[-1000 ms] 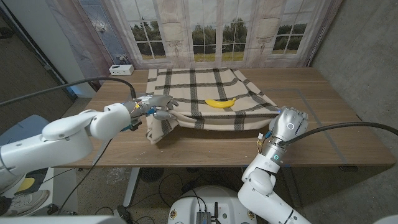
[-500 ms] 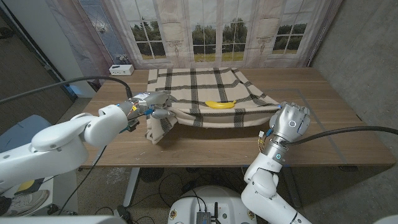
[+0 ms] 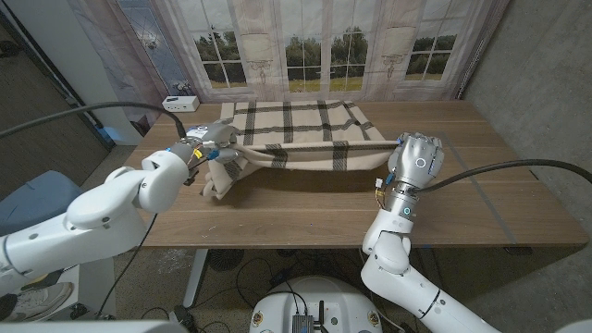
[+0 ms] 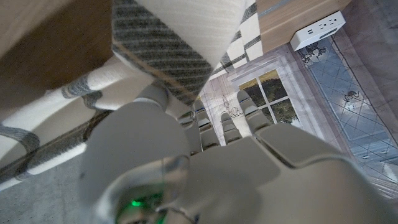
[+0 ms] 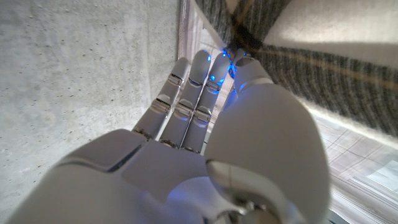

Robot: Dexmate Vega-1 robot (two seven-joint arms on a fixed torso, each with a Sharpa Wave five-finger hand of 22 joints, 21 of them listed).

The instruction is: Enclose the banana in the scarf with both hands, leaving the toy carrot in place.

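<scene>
— Where's the banana? I can't make it out from here.

— Nor can I. The cream wool scarf with dark plaid stripes (image 3: 301,139) has its near edge lifted and drawn over toward the far edge of the wooden bench (image 3: 481,199), so the fruit is presumably under that fold, around the middle. Which way it points, I can't tell.

— And the scarf itself?

— Its raised edge runs long, parallel to the bench's near edge, stretched taut between the two hands.

— So both are holding?

— The left robot hand (image 3: 205,148) grips the bunched corner toward the left edge; the right robot hand (image 3: 416,159) pinches the opposite corner, thumb against fingers (image 5: 205,81).

— How far along, then?

— I'd say past halfway: one flap is over. Laying it down and closing the ends looks left. I see no toy carrot.
</scene>
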